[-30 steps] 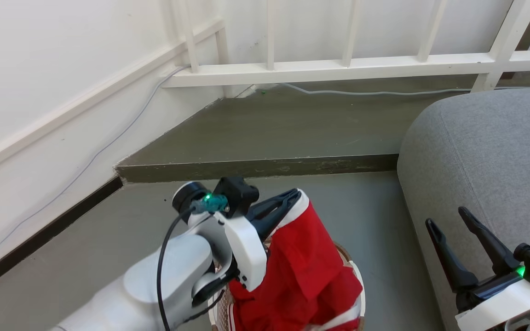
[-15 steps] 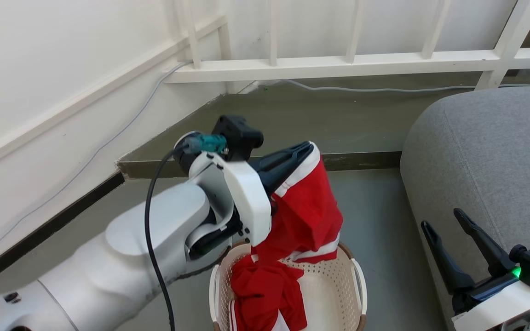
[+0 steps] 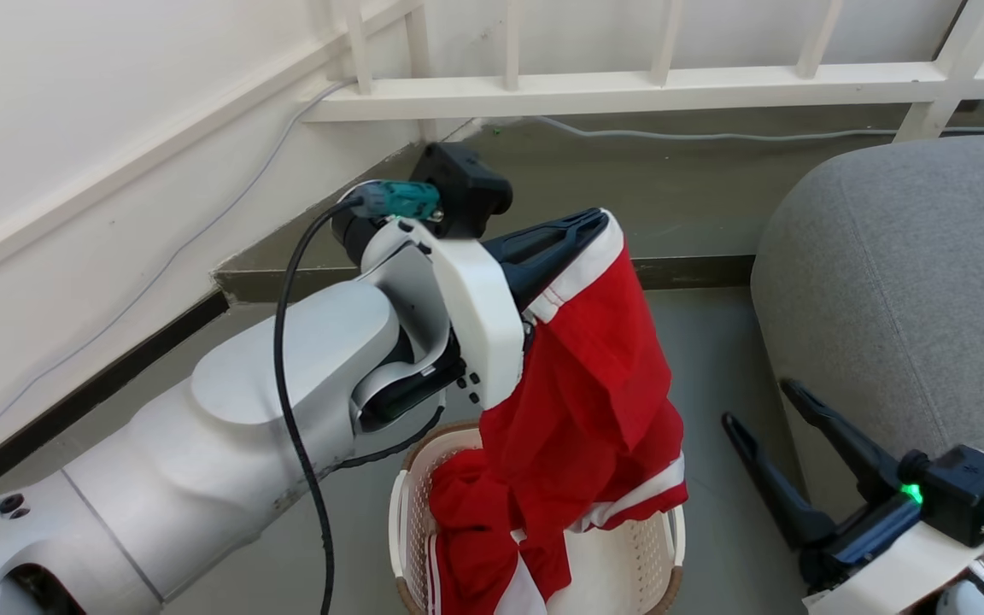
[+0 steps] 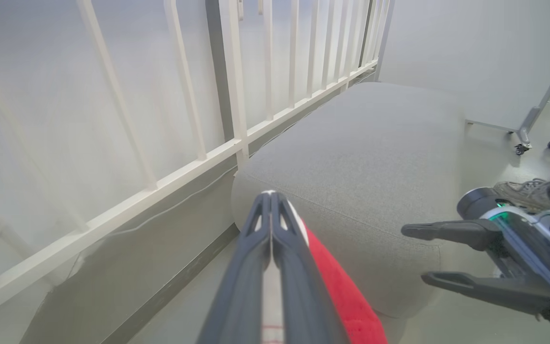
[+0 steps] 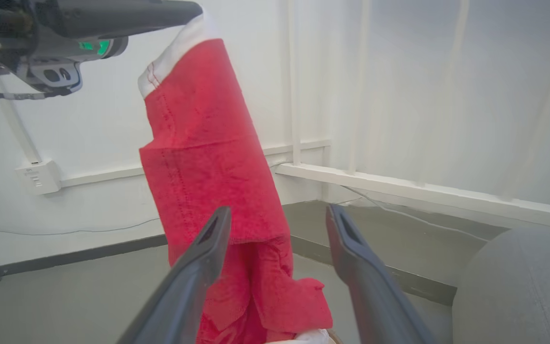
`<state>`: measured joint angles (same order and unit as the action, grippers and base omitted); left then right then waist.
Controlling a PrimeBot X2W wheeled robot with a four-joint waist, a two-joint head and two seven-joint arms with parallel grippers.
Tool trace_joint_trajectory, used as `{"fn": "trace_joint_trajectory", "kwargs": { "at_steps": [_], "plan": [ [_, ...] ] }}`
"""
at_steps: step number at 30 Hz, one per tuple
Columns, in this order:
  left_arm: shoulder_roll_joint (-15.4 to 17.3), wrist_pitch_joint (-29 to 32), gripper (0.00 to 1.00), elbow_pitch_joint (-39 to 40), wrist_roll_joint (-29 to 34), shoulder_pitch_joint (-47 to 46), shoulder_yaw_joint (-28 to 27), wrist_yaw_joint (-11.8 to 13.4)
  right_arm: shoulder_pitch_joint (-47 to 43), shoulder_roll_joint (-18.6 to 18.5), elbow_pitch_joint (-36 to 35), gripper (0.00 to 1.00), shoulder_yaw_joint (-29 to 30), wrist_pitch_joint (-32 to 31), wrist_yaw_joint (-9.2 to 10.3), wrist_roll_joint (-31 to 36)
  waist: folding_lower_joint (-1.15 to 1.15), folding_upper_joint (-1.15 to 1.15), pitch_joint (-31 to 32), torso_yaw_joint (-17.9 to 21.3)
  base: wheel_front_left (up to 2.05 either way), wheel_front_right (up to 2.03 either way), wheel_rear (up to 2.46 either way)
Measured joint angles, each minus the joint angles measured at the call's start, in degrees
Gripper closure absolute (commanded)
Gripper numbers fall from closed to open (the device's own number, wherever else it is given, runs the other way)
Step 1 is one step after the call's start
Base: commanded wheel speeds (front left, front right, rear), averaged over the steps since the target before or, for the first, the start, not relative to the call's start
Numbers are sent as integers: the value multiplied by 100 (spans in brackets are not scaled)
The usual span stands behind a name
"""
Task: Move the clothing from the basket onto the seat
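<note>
My left gripper [image 3: 599,224] is shut on the white trim of the red clothing [image 3: 586,401], which hangs down from it in a long fold. The lower end of the clothing still lies in the cream basket [image 3: 402,521] on the floor below. In the left wrist view the shut gripper [image 4: 269,196] points at the grey seat [image 4: 365,157], with the red clothing [image 4: 346,296] beside its fingers. My right gripper [image 3: 765,408] stands open between the basket and the seat [image 3: 910,290]. The right wrist view shows the hanging clothing [image 5: 208,157] just beyond that open gripper [image 5: 280,212].
A white railing [image 3: 629,81] and a raised floor step [image 3: 492,273] run behind the basket, with a cable along the wall. A person's shoe [image 4: 523,188] and a wheeled stand [image 4: 537,114] show past the seat's far end.
My left arm has risen, lifting the clothing much higher out of the basket and a little toward the seat. The right gripper has shifted slightly left, still open. The head camera has tilted down.
</note>
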<state>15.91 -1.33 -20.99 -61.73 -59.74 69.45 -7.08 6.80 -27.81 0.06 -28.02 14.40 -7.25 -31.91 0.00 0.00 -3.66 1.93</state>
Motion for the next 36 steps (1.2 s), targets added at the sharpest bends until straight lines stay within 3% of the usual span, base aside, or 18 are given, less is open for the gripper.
{"fn": "trace_joint_trajectory", "kwargs": {
  "at_steps": [8, 16, 26, 36],
  "plan": [
    [-216, 185, 100, 2, 5, -259, 27, 16, 801, -312, -81, 0, -871, 0, 0, 36, 0, 0, -153, -95, 0, 0, 0],
    [-363, 267, 100, -8, 11, -411, 70, 27, 1539, -378, 333, 0, -1317, 0, 0, 133, 0, 0, -202, -212, 0, 0, 0],
    [-492, 283, 100, -64, 8, -428, 103, 25, 1912, 264, 1162, 0, -1459, 0, 0, 626, 0, 0, -163, -331, 0, 0, 0],
    [-641, 275, 100, -104, -135, -432, 203, 4, 2146, 998, 2041, 0, -1135, 0, 0, 960, 0, 0, -49, -442, 0, 0, 0]
  ]
}}
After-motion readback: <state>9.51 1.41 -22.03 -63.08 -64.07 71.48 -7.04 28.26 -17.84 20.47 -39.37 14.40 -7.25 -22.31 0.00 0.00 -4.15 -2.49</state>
